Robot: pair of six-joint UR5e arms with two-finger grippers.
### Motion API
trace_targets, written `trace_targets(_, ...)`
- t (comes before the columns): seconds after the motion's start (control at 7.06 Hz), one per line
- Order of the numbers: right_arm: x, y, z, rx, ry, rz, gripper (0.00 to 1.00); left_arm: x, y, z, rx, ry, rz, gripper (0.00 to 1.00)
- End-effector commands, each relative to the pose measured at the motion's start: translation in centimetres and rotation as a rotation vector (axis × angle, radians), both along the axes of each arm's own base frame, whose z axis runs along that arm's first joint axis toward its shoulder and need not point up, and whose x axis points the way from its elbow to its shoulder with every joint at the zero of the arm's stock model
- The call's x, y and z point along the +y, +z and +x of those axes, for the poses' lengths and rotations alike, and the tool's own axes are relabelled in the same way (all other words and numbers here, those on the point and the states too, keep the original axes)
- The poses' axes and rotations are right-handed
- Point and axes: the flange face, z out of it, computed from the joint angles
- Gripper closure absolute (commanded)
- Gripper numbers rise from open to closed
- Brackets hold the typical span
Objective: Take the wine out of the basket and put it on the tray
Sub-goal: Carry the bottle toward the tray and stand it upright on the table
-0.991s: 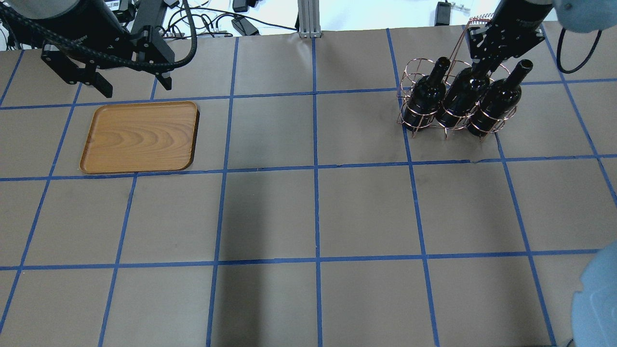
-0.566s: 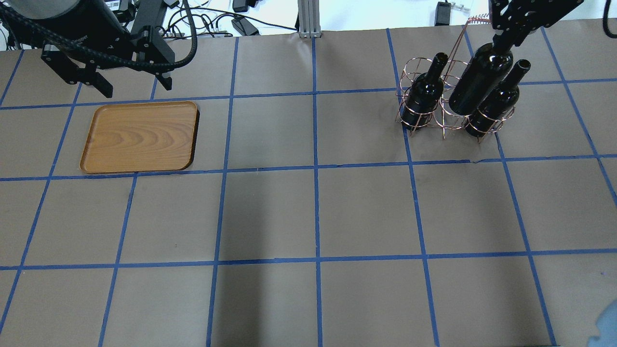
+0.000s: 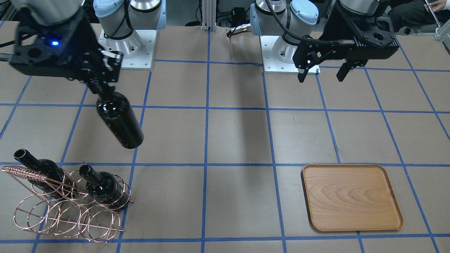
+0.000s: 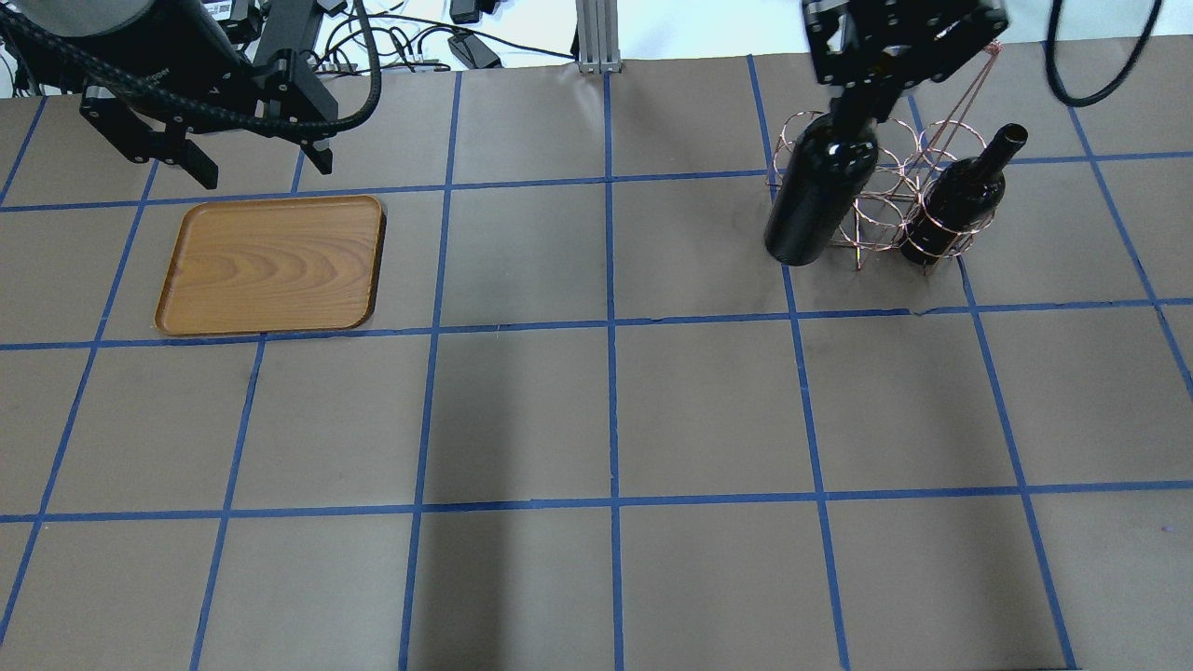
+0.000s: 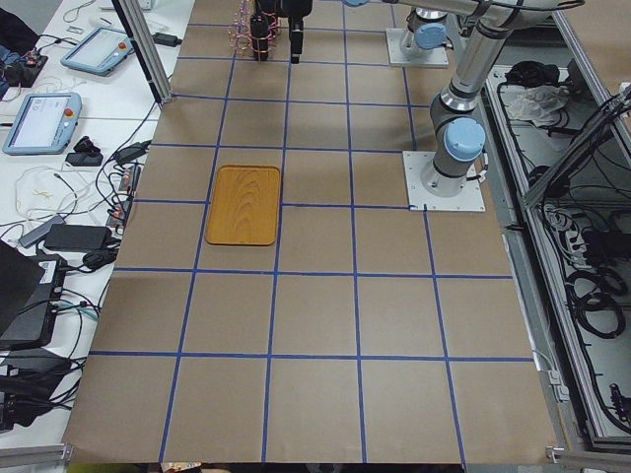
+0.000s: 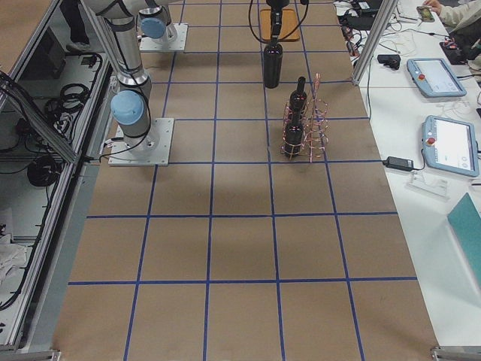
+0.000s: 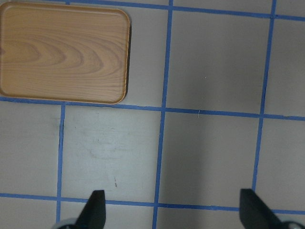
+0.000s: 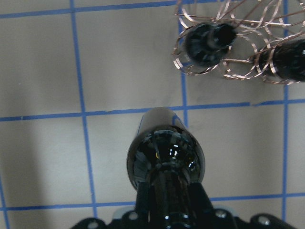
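Note:
My right gripper [image 4: 853, 110] is shut on the neck of a black wine bottle [image 4: 820, 200] and holds it upright in the air, clear of the copper wire basket [image 4: 871, 224] on the tray side. It also shows in the front view [image 3: 119, 119] and the right wrist view [image 8: 167, 157]. Two more bottles [image 3: 42, 170] [image 3: 102, 188] stand in the basket [image 3: 70, 219]. The wooden tray [image 4: 270, 266] lies bare far across the table. My left gripper [image 4: 263, 168] hangs open and holds nothing just beyond the tray's far edge [image 7: 62, 52].
Blue tape lines grid the brown table. The arm bases [image 3: 126, 42] [image 3: 288, 45] stand at the robot's edge. An aluminium post [image 4: 596, 37] and cables lie at the far edge. Tablets [image 6: 440, 75] sit on a side bench.
My right gripper has lifted the middle bottle out of the basket and carried it sideways toward the tray side. The left arm has not moved.

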Motion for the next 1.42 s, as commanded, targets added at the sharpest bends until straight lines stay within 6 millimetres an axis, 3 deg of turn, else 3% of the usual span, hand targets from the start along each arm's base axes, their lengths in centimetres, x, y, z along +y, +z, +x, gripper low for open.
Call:
trace_targets(0.0, 4.2, -3.8, 11.6, -0.040, -0.040, 0.029, 1.00, 0.0, 0.0, 0.0, 0.000, 0.001, 0.001, 0.00)
trace_targets(0.14, 5.6, -5.8, 16.9, -0.046, -0.021, -0.013, 1.00, 0.0, 0.0, 0.0, 0.000, 0.001, 0.002, 0.00)
trace_targets(0.42, 5.6, -9.1, 21.6, -0.059, -0.020, -0.035, 1.00, 0.0, 0.2, 0.6, -0.001, 0.001, -0.002, 0.00)
trace_targets(0.57, 7.3, -10.8, 25.0, -0.040, 0.029, -0.040, 1.00, -0.1, 0.2, 1.1, -0.002, 0.001, -0.003, 0.00)
trace_targets(0.85, 6.4, -15.3, 26.7, 0.009, 0.038, 0.003, 1.00, -0.2, 0.3, 1.5, 0.003, -0.004, -0.005, 0.00)
trace_targets(1.13, 6.3, -16.0, 26.7, 0.019, 0.012, 0.020, 1.00, -0.2, 0.3, 1.7, 0.002, -0.006, -0.006, 0.00)
trace_targets(1.27, 6.1, -16.3, 26.8, 0.017, 0.030, 0.017, 0.93, -0.2, 0.3, 1.7, 0.002, -0.006, -0.005, 0.00)
